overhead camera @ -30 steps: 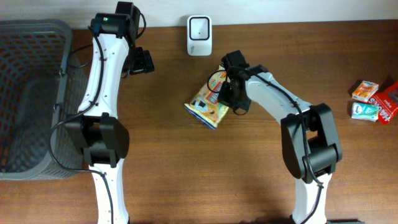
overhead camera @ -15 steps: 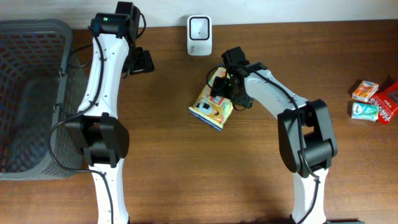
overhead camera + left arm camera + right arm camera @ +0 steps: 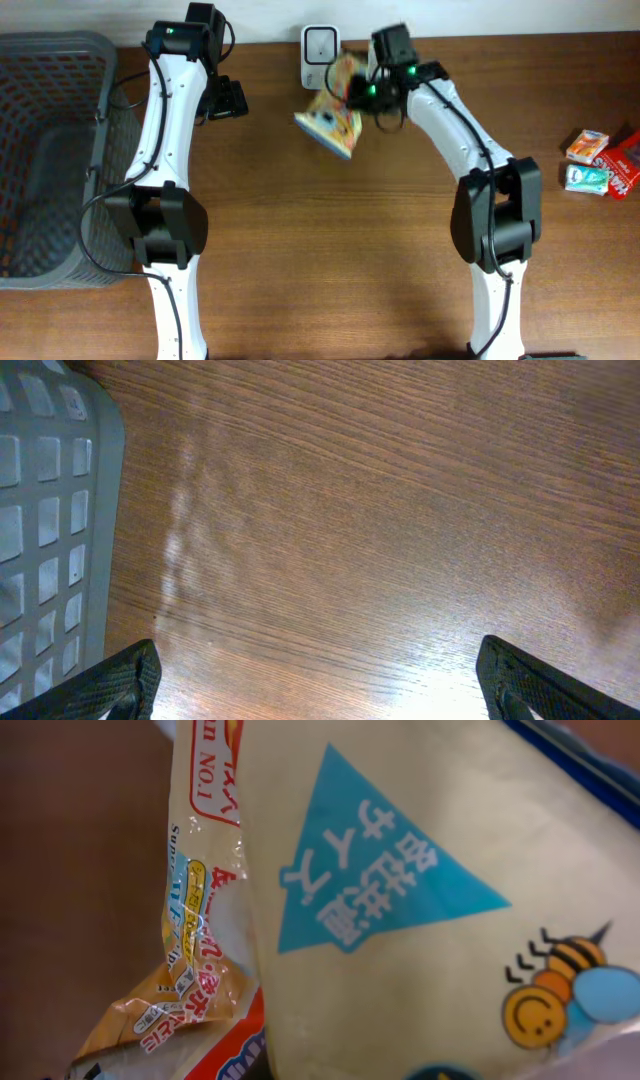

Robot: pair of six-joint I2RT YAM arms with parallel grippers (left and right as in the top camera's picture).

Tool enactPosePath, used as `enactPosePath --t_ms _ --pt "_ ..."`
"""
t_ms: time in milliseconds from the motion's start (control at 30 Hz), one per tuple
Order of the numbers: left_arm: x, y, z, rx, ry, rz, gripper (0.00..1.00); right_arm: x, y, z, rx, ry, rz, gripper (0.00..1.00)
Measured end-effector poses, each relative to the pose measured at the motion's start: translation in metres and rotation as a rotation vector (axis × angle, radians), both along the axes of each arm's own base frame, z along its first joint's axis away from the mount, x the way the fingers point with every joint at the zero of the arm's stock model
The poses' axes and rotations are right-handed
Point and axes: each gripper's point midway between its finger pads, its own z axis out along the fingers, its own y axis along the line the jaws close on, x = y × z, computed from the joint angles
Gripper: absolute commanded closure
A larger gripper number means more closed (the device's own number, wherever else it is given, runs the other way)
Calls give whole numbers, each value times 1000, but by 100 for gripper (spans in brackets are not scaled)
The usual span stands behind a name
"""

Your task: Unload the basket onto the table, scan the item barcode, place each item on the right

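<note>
Right gripper [image 3: 365,92] is clamped on the bag [image 3: 328,120], just beside the scanner [image 3: 318,42] at the table's [image 3: 300,250] far edge; left gripper [image 3: 232,100] gapes wide near the basket [image 3: 60,50].

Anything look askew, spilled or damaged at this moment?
Nothing looks spilled or damaged. The snack bag hangs tilted from the right gripper, overlapping the scanner in the overhead view. That tilt suits a scan, so it is not a fault.

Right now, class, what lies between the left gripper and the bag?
Nothing. In the overhead view, only a bare stretch of table separates the left gripper from the bag, which is by the scanner.
</note>
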Motion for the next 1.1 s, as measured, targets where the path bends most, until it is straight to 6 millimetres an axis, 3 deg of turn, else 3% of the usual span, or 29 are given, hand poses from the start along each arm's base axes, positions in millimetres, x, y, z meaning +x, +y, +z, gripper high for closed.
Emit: enactPosePath --t_ms 67,200,233,333,400,500,667,800,1000,1067,1100 --pt "0 0 0 0 0 0 1 36 14 41 73 -206 16 96" --pt "0 0 0 0 0 0 1 74 28 99 160 -494 17 96" --pt "0 0 0 0 0 0 1 77 30 105 169 -521 4 96" --pt "0 0 0 0 0 0 1 89 34 89 205 -500 -117 96" --pt "0 0 0 0 0 0 1 92 40 56 248 -414 -196 96" --pt "0 0 0 0 0 0 1 91 45 22 272 -327 -250 96" --pt "0 0 0 0 0 0 1 87 49 17 296 -285 -261 96" --pt "0 0 0 0 0 0 1 66 43 -17 251 -114 -312 96" --pt "0 0 0 0 0 0 1 70 48 -10 214 -185 -236 96" --pt "0 0 0 0 0 0 1 72 42 -6 191 -207 -213 96" --pt "0 0 0 0 0 0 1 75 31 9 192 -227 -220 96"
